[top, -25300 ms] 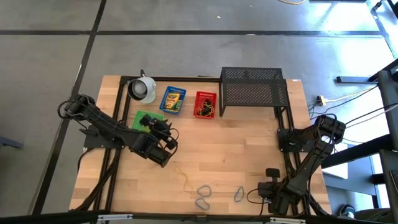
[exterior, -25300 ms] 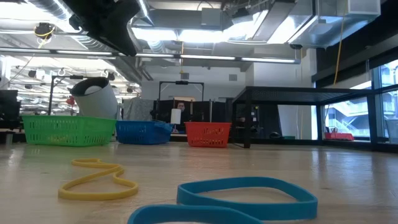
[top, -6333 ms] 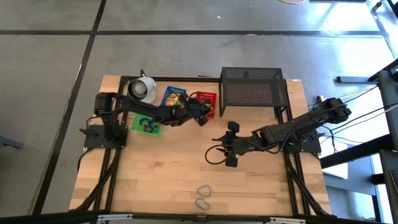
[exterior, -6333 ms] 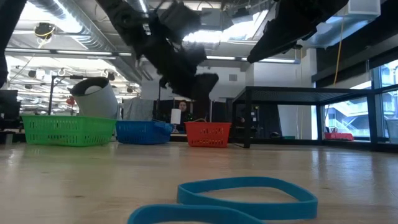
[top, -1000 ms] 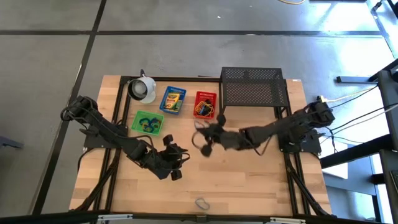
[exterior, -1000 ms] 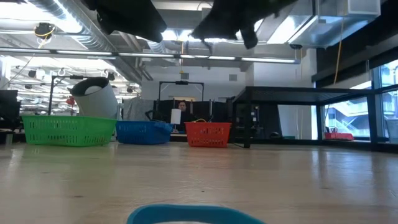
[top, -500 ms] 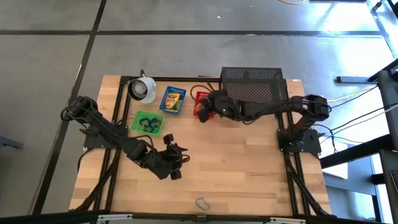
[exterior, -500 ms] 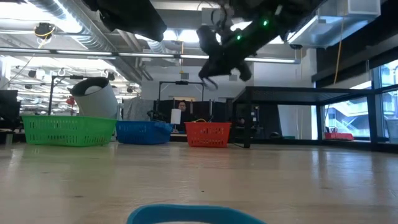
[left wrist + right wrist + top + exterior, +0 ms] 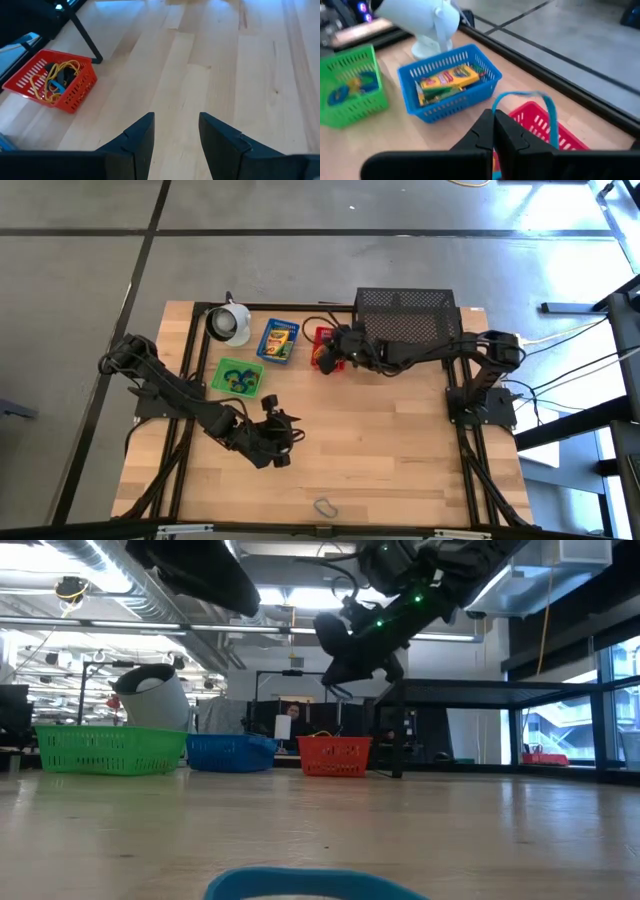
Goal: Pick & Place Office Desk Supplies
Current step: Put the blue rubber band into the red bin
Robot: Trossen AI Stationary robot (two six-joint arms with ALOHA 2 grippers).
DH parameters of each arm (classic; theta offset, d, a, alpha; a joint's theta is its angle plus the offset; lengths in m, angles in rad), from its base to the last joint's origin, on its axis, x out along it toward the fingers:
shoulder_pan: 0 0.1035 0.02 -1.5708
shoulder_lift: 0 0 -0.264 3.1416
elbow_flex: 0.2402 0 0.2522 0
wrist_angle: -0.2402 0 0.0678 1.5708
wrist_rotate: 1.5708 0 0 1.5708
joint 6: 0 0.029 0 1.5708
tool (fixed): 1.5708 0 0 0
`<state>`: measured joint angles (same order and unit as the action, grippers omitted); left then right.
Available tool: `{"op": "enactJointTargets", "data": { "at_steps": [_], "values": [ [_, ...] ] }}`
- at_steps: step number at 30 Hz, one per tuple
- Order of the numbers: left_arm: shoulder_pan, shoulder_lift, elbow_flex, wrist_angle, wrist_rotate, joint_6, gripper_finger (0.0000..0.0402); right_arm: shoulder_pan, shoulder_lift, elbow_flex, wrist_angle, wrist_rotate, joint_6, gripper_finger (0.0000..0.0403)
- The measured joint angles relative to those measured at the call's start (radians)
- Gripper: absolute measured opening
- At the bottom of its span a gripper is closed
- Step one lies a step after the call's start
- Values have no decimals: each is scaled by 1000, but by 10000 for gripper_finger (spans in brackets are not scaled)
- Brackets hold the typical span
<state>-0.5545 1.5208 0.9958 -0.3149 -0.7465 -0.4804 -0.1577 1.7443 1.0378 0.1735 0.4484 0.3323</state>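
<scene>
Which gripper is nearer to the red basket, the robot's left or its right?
Right. The right gripper hangs over the red basket, shut on a blue rubber band. The left gripper hovers open above bare table, well in front of the baskets.

1 camera looks straight down on the table [image 9: 400,450]; 1 sits at tabletop height, facing the room. 2 wrist cameras look close past their fingers; all 4 share the red basket [image 9: 52,87].

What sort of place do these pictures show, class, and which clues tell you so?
Probably a robotics lab in an open industrial-style hall: a wooden worktable on a bare concrete floor, exposed ceiling ducts, and sorting baskets such as the red basket.
</scene>
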Motion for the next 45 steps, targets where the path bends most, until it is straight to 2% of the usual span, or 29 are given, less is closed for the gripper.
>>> {"op": "enactJointTargets", "data": {
  "at_steps": [4, 11, 17, 31, 35, 45],
  "values": [
    [0, 0, -9, -3, -19, -4, 148, -3, 4, -3, -26, -18, -126, 7],
    [1, 0, -9, -3, -20, -5, 148, -5, 4, -3, -76, -131, -340, 10],
    [1, 0, -9, -3, -20, -5, 148, -6, 4, -3, -114, -127, -392, 10],
    [1, 0, -9, -3, -20, -4, 148, -5, 3, -3, -114, -127, -394, 14],
    [1, 0, -9, -3, -19, -5, 148, -5, 2, -3, -126, -124, -394, 37],
    [1, 0, -10, -2, -19, -7, 148, -5, 2, -2, -130, -124, -391, 127]
  ]
}}
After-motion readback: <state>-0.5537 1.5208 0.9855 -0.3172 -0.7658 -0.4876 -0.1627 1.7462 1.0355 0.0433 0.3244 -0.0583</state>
